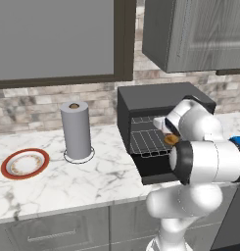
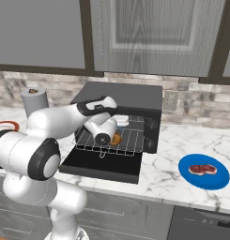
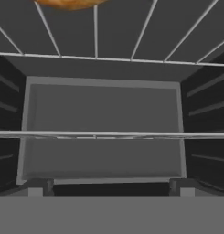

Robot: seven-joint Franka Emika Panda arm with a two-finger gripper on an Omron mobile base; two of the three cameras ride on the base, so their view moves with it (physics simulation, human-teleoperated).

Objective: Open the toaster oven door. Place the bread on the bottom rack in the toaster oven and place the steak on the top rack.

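Note:
The black toaster oven [image 1: 160,95] stands on the counter with its door [image 2: 100,166] folded down flat. The bottom rack [image 2: 130,143] is slid partway out, and the golden-brown bread [image 2: 116,139] lies on it. Above it sits the top rack [image 1: 143,120], bare. My gripper [image 2: 122,122] reaches into the oven mouth just above the bread and points at the back wall. In the hand view the gripper [image 3: 111,189] is open with nothing between its tips, and the bread [image 3: 70,3] shows at the frame's edge. The pinkish-red steak [image 2: 202,169] rests on a blue plate [image 2: 215,180].
A paper-towel roll [image 1: 76,130] stands left of the oven, and a red-rimmed plate [image 1: 25,163] lies further left. Wall cabinets hang above the oven. The lowered door juts out to the counter's front edge.

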